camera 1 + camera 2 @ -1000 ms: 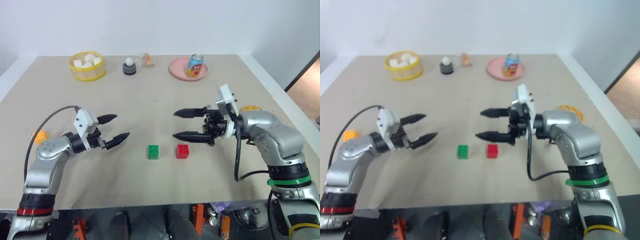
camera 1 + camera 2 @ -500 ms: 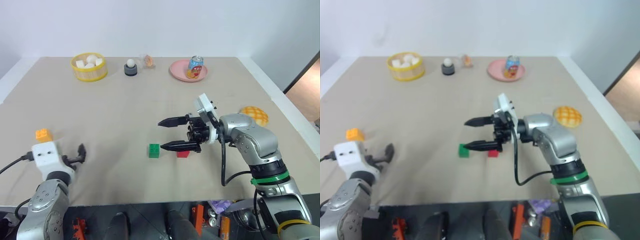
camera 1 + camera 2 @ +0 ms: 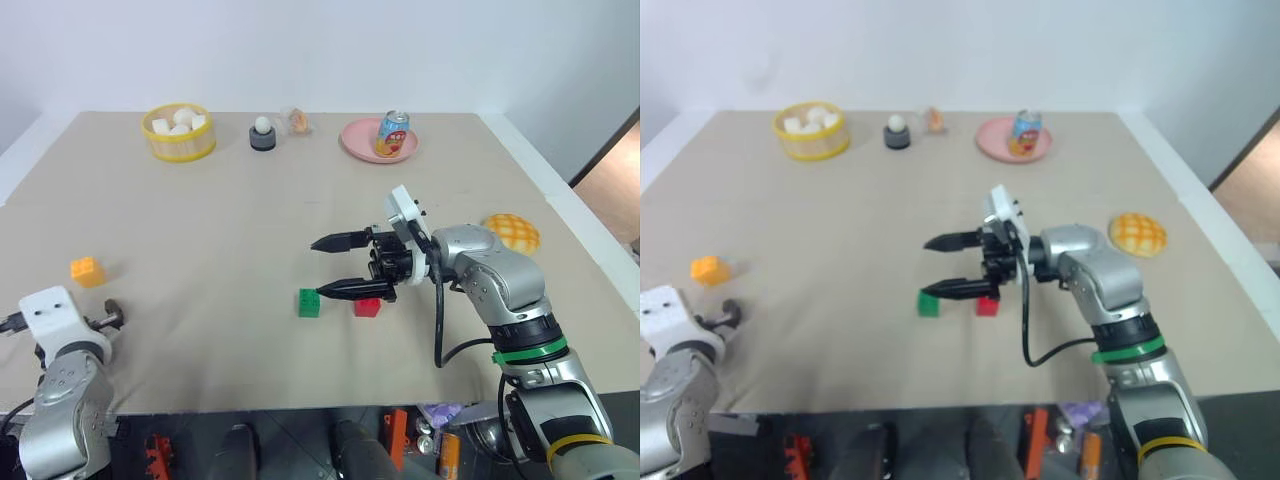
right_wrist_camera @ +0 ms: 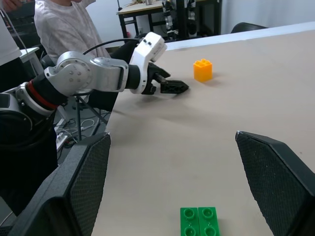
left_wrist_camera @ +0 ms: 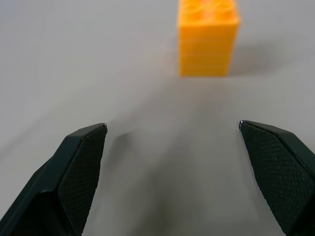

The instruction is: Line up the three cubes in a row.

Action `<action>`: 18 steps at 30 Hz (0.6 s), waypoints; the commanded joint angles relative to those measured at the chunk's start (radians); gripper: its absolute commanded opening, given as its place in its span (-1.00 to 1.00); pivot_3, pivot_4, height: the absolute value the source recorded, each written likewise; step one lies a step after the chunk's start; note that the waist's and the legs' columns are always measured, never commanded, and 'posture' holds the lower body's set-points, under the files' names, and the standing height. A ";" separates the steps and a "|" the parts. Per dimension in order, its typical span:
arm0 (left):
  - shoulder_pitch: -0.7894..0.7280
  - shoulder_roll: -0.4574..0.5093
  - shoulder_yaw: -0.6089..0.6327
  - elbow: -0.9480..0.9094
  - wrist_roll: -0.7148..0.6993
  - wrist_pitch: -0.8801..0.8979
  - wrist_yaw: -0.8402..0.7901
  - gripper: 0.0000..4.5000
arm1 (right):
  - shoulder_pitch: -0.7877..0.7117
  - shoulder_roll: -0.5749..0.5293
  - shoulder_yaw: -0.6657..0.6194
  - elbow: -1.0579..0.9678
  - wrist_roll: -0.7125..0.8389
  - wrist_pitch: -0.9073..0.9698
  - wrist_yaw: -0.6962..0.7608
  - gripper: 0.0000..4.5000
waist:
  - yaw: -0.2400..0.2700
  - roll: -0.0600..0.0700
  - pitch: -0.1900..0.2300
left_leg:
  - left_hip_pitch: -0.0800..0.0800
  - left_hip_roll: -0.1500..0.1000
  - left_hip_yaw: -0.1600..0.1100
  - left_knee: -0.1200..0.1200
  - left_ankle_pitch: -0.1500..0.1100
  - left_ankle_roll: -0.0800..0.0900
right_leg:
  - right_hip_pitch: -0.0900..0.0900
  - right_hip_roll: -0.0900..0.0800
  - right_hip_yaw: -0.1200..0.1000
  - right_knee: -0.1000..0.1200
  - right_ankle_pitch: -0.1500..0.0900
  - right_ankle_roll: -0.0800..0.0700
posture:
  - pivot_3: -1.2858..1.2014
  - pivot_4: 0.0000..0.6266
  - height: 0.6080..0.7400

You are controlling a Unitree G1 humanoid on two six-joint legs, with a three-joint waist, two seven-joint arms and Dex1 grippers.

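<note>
**Op:** I take the green cube (image 3: 309, 302) as my landmark. Biggest first: the beige table (image 3: 250, 220), with all the things spread over it.

**Obs:** And the arms?

**Op:** I see my right gripper (image 3: 330, 266) hovering well above the green cube, pointing toward my left, jaws spread wide with nothing between them. One black finger hangs over the green cube, the other lies farther back on the table side. My left gripper (image 5: 172, 130) is well to the left of the green cube, near the table's front edge, jaws released and empty, facing the orange-yellow cube (image 5: 208, 35) without touching it.

**Obs:** Other props?

**Op:** Far behind the green cube: a yellow basket (image 3: 178, 133) with white lumps, a pink plate (image 3: 362, 142) carrying a can (image 3: 391, 133), and a small dark holder (image 3: 263, 132) with a white ball. The bun (image 3: 511, 231) sits well to the right of it.

**Obs:** The cubes?

**Op:** The red cube (image 3: 367, 307) lies just right of the green one, a small gap between, partly under the right gripper. The orange-yellow one stands far left, apart from both.
</note>
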 commanded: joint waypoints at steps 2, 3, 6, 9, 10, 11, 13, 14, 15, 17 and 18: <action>-0.046 0.032 -0.026 0.065 0.013 -0.045 -0.022 0.98 | 0.003 -0.014 -0.038 -0.050 0.012 -0.001 -0.017 0.87 | 0.001 0.000 0.000 | 0.000 0.000 0.000 0.000 0.000 0.000 | 0.000 0.000 0.000 0.000 0.000 0.000 | 0.03 -0.52 1.00; -0.059 0.032 -0.022 0.082 0.013 -0.052 -0.020 0.98 | 0.005 -0.016 -0.039 -0.053 0.013 -0.001 -0.020 0.87 | 0.001 0.000 0.000 | 0.000 0.000 0.000 0.000 0.000 0.000 | 0.000 0.000 0.000 0.000 0.000 0.000 | 0.03 -0.52 1.00; -0.100 0.038 -0.009 0.134 0.017 -0.075 -0.005 0.98 | 0.010 -0.019 -0.041 -0.063 0.015 0.002 -0.030 0.87 | 0.002 0.000 0.000 | 0.000 0.000 0.000 0.000 0.000 0.000 | 0.000 0.000 0.000 0.000 0.000 0.000 | 0.03 -0.52 1.00; -0.138 0.057 -0.012 0.194 0.027 -0.102 -0.010 0.98 | 0.014 -0.020 -0.041 -0.065 0.009 -0.004 -0.039 0.87 | 0.002 0.000 0.000 | 0.000 0.000 0.000 0.000 0.000 0.000 | 0.000 0.000 0.000 0.000 0.000 0.000 | 0.03 -0.52 1.00; -0.148 0.062 -0.013 0.212 0.029 -0.110 -0.011 0.98 | 0.015 -0.020 -0.041 -0.066 0.007 -0.006 -0.042 0.87 | 0.002 0.000 0.000 | 0.000 0.000 0.000 0.000 0.000 0.000 | 0.000 0.000 0.000 0.000 0.000 0.000 | 0.03 -0.52 1.00; -0.158 0.070 -0.017 0.232 0.033 -0.123 -0.016 0.98 | 0.015 -0.020 -0.042 -0.068 0.008 -0.006 -0.045 0.87 | 0.002 0.000 0.000 | 0.000 0.000 0.000 0.000 0.000 0.000 | 0.000 0.000 0.000 0.000 0.000 0.000 | 0.03 -0.52 1.00; -0.178 0.080 -0.021 0.266 0.036 -0.141 -0.019 0.98 | 0.015 -0.021 -0.043 -0.073 0.012 -0.003 -0.048 0.87 | 0.002 0.000 0.000 | 0.000 0.000 0.000 0.000 0.000 0.000 | 0.000 0.000 0.000 0.000 0.000 0.000 | 0.03 -0.52 1.00; -0.188 0.084 -0.023 0.280 0.037 -0.147 -0.020 0.98 | 0.016 -0.021 -0.044 -0.075 0.014 -0.002 -0.050 0.87 | 0.002 0.000 0.000 | 0.000 0.000 0.000 0.000 0.000 0.000 | 0.000 0.000 0.000 0.000 0.000 0.000 | 0.03 -0.52 1.00; -0.197 0.090 -0.026 0.293 0.039 -0.156 -0.020 0.98 | 0.017 -0.022 -0.045 -0.077 0.015 -0.002 -0.051 0.87 | 0.002 0.000 0.000 | 0.000 0.000 0.000 0.000 0.000 0.000 | 0.000 0.000 0.000 0.000 0.000 0.000 | 0.03 -0.52 1.00; -0.213 0.101 -0.031 0.324 0.043 -0.174 -0.024 0.98 | 0.019 -0.023 -0.046 -0.080 0.015 -0.003 -0.055 0.87 | 0.002 0.000 0.000 | 0.000 0.000 0.000 0.000 0.000 0.000 | 0.000 0.000 0.000 0.000 0.000 0.000 | 0.03 -0.52 1.00; -0.221 0.107 -0.031 0.344 0.047 -0.185 -0.024 0.98 | 0.021 -0.023 -0.047 -0.081 0.015 -0.004 -0.057 0.87 | 0.002 0.000 0.000 | 0.000 0.000 0.000 0.000 0.000 0.000 | 0.000 0.000 0.000 0.000 0.000 0.000 | 0.03 -0.52 1.00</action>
